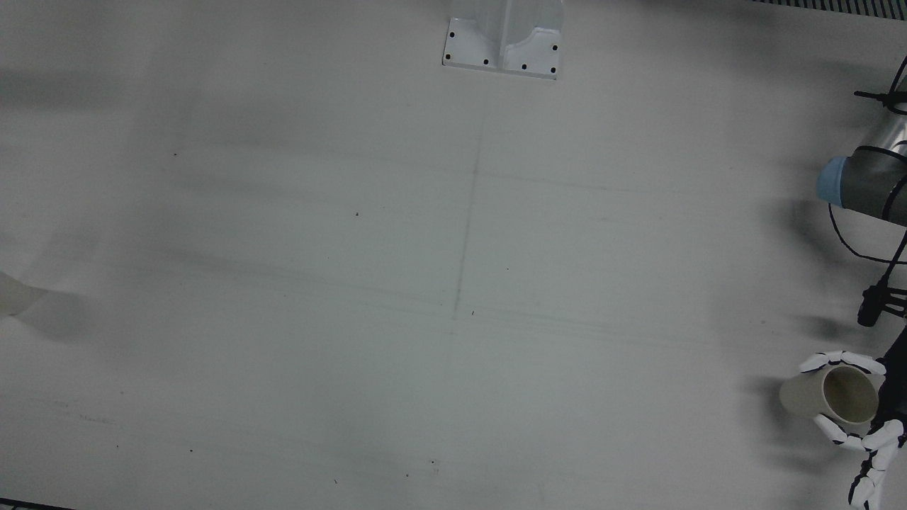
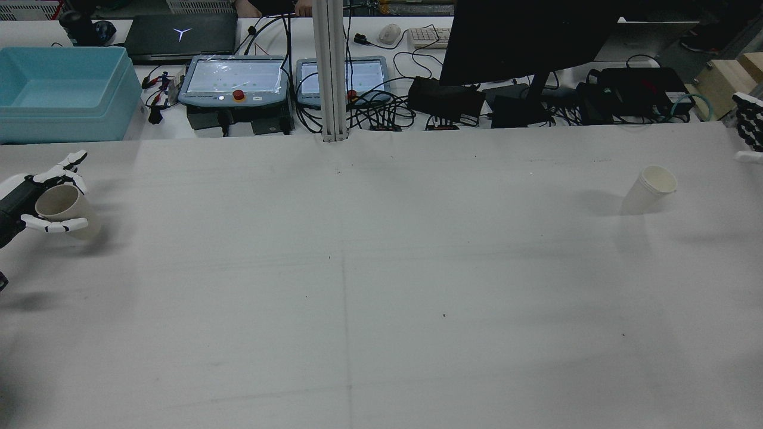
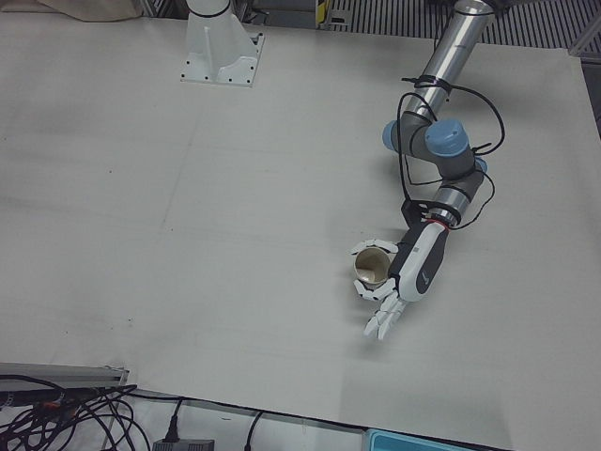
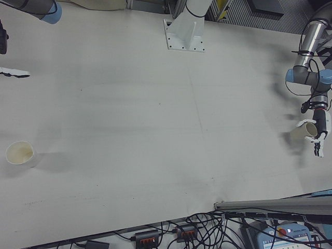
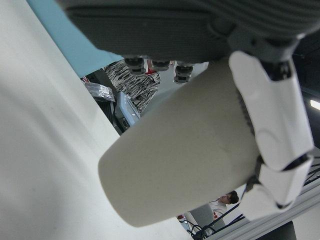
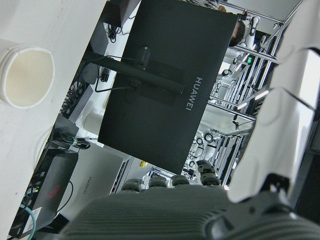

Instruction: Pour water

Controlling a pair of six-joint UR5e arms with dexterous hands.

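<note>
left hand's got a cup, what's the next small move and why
Probably carry the held cup across the table toward the other cup. The left hand has its fingers wrapped around it at the far left edge, while the other cup stands alone far to the right, so pouring cannot reach yet.

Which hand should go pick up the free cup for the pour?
Right, probably. The free cup stands near the right hand, which holds nothing; the left hand grips the other cup.

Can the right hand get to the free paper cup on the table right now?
Probably yes. The right hand is open and holds nothing, and the free paper cup stands alone nearby on bare table, with nothing between them.
</note>
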